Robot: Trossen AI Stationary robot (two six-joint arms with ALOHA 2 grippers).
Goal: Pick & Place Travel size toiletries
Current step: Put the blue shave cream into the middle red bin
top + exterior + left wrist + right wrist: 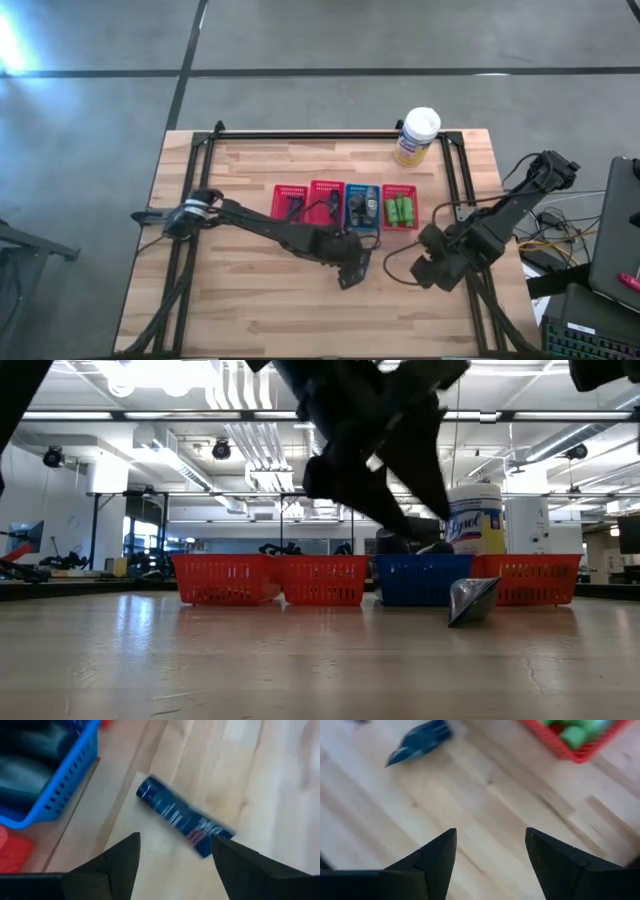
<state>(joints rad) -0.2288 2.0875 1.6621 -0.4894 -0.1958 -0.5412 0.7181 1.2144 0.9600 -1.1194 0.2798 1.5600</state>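
You have four mesh baskets [345, 205] in a row mid-table, the canister [416, 136] behind them at the far edge. One tube [184, 816] lies on the table [250, 300] just before the third basket [362, 207], below the left gripper [352, 270]; the right gripper [432, 262] hovers rightward.

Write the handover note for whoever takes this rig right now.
Left gripper: open, hovering over the loose blue tube lying on the table in front of the blue basket.
Right gripper: open, empty, above bare table near the right edge.
Done: green bottles sit in the right red basket; dark items lie in the blue basket and the two left red baskets.
Left: pick up the tube and drop it in a basket, probably the blue one.
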